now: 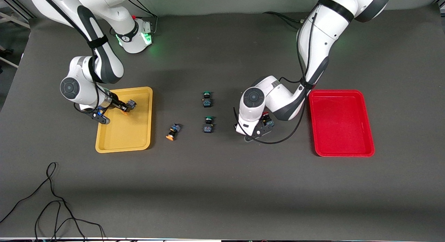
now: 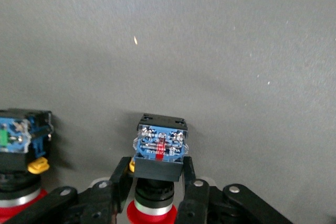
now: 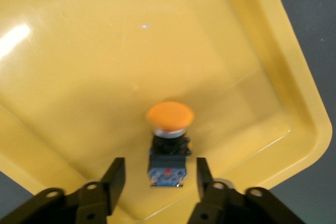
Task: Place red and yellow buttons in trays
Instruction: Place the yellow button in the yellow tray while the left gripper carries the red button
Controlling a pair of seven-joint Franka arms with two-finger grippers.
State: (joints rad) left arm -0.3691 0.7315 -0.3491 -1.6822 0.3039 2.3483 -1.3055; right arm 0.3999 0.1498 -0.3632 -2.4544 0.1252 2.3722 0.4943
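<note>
Two grippers are at work. The right gripper [image 3: 160,179] hangs low over the yellow tray [image 1: 140,137], fingers spread apart with a gap on either side of the orange-capped button [image 3: 168,142] lying between them on the tray floor; nothing is gripped. The left gripper [image 2: 156,182] sits down at the mat between the green-capped buttons [image 1: 207,124] and the red tray [image 1: 368,144], its fingers narrowed against a red-capped button [image 2: 159,153], one at each side of the body. A second red-capped button [image 2: 21,145] stands just beside it.

These switches look light, rigid and hard-shelled; the flat sides of the boxy body should give a surer hold than the round, smooth cap, which would likely slip.

Another orange-capped button [image 1: 172,131] lies on the mat near the yellow tray. The red tray holds nothing. From the front, the left arm's wrist covers the red button between its fingers, and the neighbour is cut off at the wrist picture's edge.
</note>
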